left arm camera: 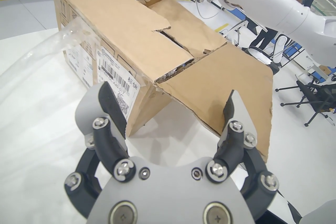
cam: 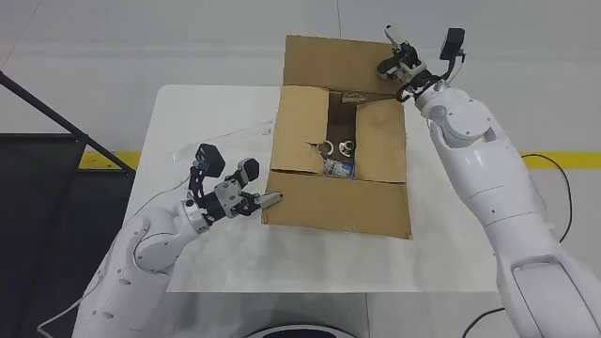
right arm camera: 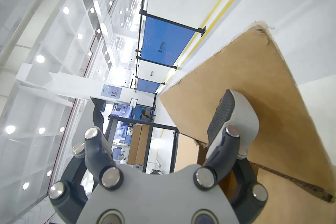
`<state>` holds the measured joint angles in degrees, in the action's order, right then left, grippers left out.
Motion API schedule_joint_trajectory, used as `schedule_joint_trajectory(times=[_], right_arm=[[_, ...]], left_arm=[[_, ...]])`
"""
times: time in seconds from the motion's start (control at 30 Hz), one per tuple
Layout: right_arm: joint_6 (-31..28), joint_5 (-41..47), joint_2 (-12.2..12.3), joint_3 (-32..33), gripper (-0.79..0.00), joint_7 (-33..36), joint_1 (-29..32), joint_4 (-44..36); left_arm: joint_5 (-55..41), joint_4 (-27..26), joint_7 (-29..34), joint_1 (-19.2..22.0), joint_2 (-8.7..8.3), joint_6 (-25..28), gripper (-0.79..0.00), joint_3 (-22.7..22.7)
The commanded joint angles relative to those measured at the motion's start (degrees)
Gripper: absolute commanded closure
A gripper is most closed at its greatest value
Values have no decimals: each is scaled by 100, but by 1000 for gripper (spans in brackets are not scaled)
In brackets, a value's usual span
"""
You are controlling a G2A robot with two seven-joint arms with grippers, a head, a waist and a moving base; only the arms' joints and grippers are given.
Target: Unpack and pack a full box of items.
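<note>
**Cardboard box (cam: 338, 164) half-open, an arm at each end**

The box sat in the middle of the white surface (cam: 207, 113), its top flaps partly spread, with small items (cam: 339, 158) showing through the gap. The left fingers (left arm camera: 113, 109) were spread wide and grasped nothing, just beside the box's near left corner and near flap. The right fingers (right arm camera: 223, 114) were likewise released, one at the raised far flap. Clear plastic film (left arm camera: 52, 43) lay left of the box.

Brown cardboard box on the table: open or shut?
Open. On the brown cardboard box, far and near flaps fold outward; side flaps leave a gap showing small items inside.
</note>
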<state>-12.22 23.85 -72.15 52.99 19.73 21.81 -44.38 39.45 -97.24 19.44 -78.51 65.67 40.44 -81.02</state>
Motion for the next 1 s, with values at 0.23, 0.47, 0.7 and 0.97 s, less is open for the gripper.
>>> schedule_joint_trajectory(times=[0.23, 0.47, 0.7, 0.97], right_arm=[[1, 71, -390, -336, -785, 118, -513, 1279], [-265, 107, -534, -304, -785, 146, -677, 1812], [-1131, 442, -469, 162, -785, -452, -612, 2070], [-1126, 523, -298, 548, -785, -420, -345, 2234]], left_arm=[[-32, -21, -146, -94, -27, -76, -785, -41], [-189, -17, -256, -110, -46, -118, -785, -108], [-180, -24, -396, -129, -64, -210, -785, -193], [-250, -35, -650, -186, -93, -318, -785, -453]])
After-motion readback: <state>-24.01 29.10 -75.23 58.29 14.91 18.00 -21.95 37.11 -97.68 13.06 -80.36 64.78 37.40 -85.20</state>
